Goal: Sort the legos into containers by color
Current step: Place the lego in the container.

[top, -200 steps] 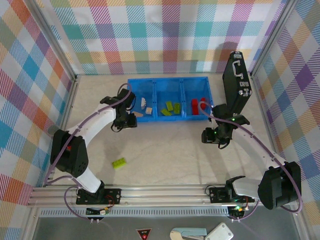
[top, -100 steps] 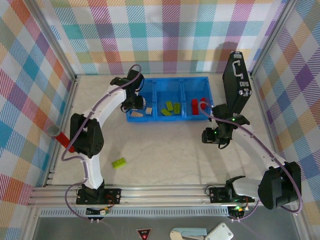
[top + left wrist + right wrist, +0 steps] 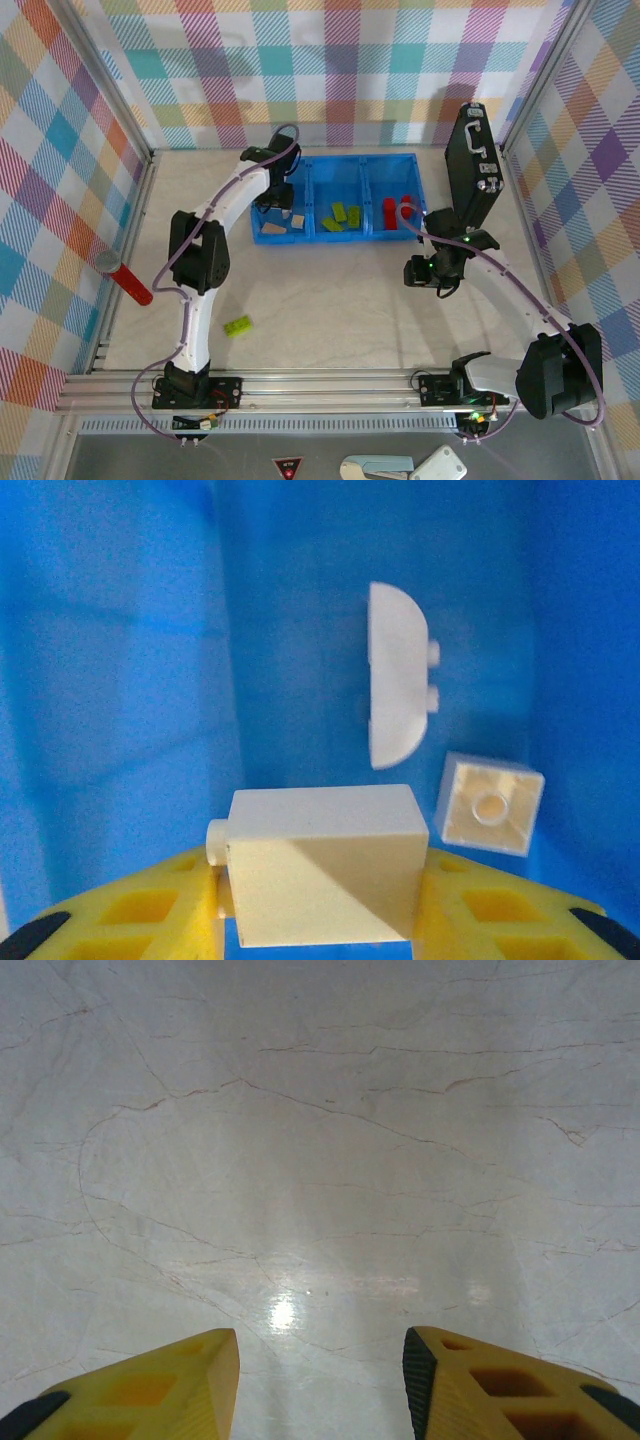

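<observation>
Status: your left gripper clamps a cream brick, frame bottom centre | your right gripper gapes wide, lower frame.

No legible text, labels, brands, numbers, or signs

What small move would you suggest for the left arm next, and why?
Probably open the left end effector: it grips a cream-white rectangular plastic brick above the translucent blue tray's left compartment, where two cream-white pieces lie.
</observation>
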Robot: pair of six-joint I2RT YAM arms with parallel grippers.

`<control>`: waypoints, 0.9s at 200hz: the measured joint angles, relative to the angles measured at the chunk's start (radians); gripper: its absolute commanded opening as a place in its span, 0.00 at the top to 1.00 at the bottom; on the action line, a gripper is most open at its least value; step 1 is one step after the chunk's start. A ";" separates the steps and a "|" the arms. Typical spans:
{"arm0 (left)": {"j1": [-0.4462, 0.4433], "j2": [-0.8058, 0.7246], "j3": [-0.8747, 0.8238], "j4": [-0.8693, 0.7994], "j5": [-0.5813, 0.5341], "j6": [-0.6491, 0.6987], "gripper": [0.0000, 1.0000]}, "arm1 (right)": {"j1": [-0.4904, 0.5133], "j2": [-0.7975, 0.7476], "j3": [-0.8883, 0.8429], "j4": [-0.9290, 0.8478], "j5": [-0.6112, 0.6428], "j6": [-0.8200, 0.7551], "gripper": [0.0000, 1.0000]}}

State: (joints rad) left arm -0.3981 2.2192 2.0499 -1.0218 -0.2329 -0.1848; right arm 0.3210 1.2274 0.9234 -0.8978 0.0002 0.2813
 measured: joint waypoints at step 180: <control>0.001 0.147 0.079 0.009 -0.071 0.021 0.48 | 0.000 0.000 0.000 0.000 0.000 0.003 0.51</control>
State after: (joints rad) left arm -0.3973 2.3661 2.1292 -1.0126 -0.3038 -0.1642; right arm 0.3210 1.2274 0.9234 -0.8978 0.0002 0.2844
